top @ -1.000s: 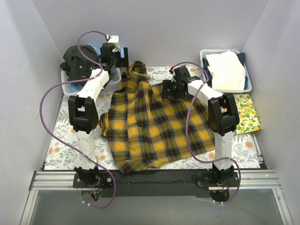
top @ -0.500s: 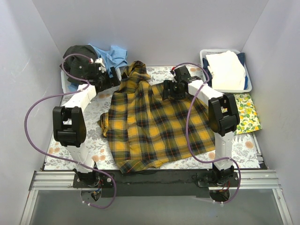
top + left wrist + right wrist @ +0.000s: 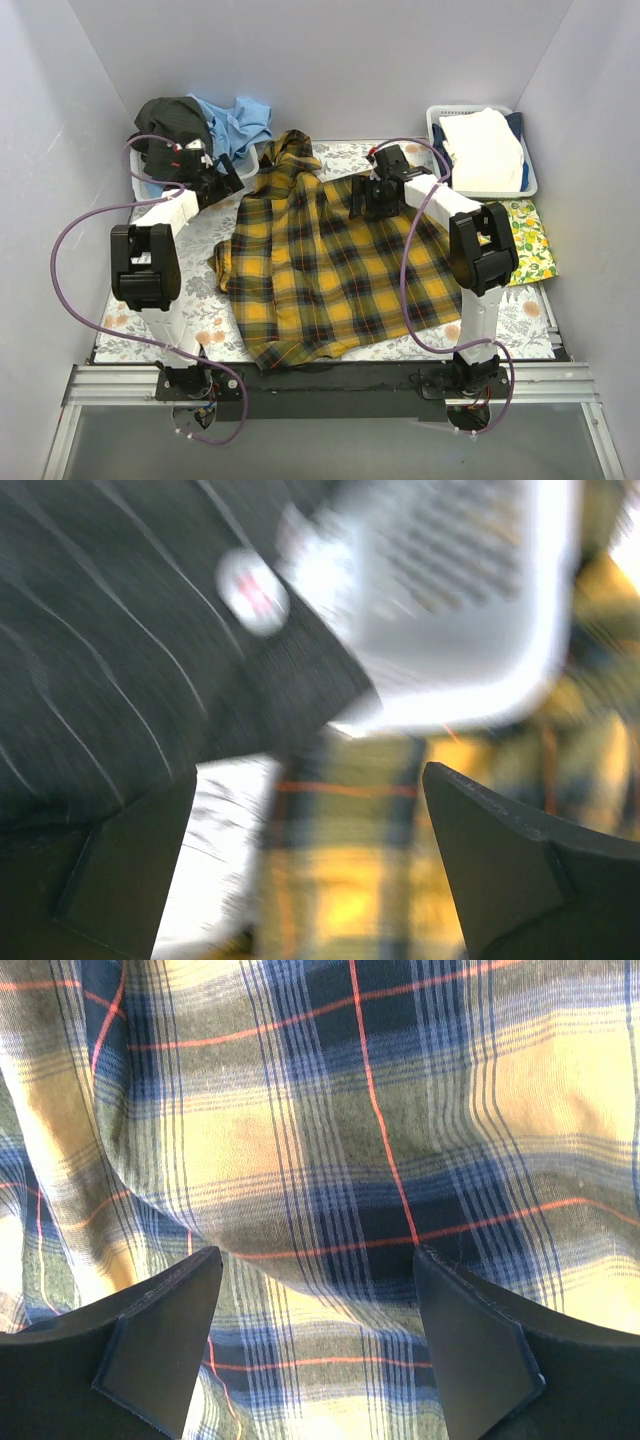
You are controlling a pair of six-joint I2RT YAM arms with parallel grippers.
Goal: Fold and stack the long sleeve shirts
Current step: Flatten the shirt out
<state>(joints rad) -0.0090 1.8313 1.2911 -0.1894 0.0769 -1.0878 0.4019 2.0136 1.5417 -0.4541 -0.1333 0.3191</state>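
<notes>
The yellow-and-black plaid shirt [image 3: 330, 265] lies spread on the table, collar toward the back. My right gripper [image 3: 378, 200] is open just above its upper right part; the right wrist view shows the plaid cloth [image 3: 330, 1130] between and beyond the open fingers. My left gripper [image 3: 222, 180] is open at the shirt's upper left edge, beside the bin [image 3: 140, 185]; the blurred left wrist view shows plaid cloth [image 3: 360, 860], the white bin [image 3: 460, 610] and a dark shirt [image 3: 110, 650]. A dark shirt [image 3: 170, 120] and a light blue shirt [image 3: 235, 120] sit piled at the back left.
A white basket [image 3: 530, 185] at the back right holds folded white cloth [image 3: 485, 150]. A lemon-print cloth [image 3: 525, 240] lies in front of it. The grey floral cover [image 3: 130, 320] spans the table. Walls close in on three sides.
My left arm swung left and down from the back toward the bin and the shirt's upper left edge, uncovering the light blue shirt. The right arm barely moved.
</notes>
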